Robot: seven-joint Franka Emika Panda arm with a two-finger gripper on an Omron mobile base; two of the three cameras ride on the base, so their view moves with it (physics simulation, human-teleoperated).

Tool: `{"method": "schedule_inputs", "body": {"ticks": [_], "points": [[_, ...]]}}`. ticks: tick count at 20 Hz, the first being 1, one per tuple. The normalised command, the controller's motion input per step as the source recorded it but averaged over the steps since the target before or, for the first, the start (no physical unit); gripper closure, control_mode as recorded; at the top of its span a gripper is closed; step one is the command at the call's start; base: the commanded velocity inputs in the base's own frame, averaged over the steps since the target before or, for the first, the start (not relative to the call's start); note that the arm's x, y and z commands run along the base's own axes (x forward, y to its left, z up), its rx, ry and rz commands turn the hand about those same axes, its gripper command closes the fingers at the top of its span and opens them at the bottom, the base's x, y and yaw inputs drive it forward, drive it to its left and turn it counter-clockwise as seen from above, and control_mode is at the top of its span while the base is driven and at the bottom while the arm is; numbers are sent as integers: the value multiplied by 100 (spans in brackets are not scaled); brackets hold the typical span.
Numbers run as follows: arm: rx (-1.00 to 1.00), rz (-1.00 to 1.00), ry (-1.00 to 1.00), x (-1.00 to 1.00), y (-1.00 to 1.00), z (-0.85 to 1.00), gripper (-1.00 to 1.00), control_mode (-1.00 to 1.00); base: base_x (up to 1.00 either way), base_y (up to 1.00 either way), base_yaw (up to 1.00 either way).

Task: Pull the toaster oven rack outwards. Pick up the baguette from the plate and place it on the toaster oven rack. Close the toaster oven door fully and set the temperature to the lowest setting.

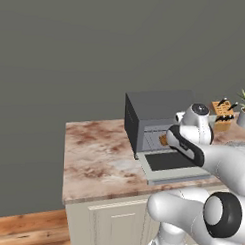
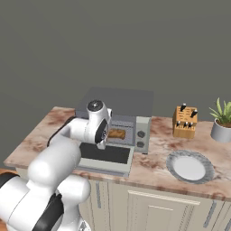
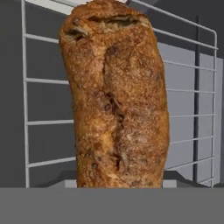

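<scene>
The baguette (image 3: 116, 94) is inside the toaster oven (image 2: 118, 112), over the silver wire rack (image 3: 186, 105); in the hand view the brown crusty loaf stands close before the camera with the rack's bars behind and to both sides of it. In the right base view the loaf shows as a small brown shape in the oven's cavity, to the left of the oven's column of knobs (image 2: 141, 139). The door (image 2: 105, 155) is dropped down flat in front of the oven, its dark glass facing up, resting over the marbled countertop (image 1: 95, 161). The gripper (image 1: 166, 140) reaches into the oven's mouth above the open door. Its fingertips are hidden behind the loaf and the arm, so I cannot tell how wide the jaws stand or whether they hold the bread.

The plate (image 2: 170, 163) lies on the counter to the right of the oven, near the front edge, with nothing on it. Behind the plate, right of the oven, stands a wooden knife block (image 2: 185, 122), and further right a potted plant (image 2: 222, 122) in a grey pot
</scene>
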Motion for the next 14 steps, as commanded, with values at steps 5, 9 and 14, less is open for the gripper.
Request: {"method": "schedule_inputs", "body": {"ticks": [5,9,14], "points": [[0,0,1,21,0,-16,100,-100,0,0,0],[-1,1,3,6,1,-25,100,-100,0,0,0],[-3,1,5,1,0,-30,-100,-100,0,0,0]]}}
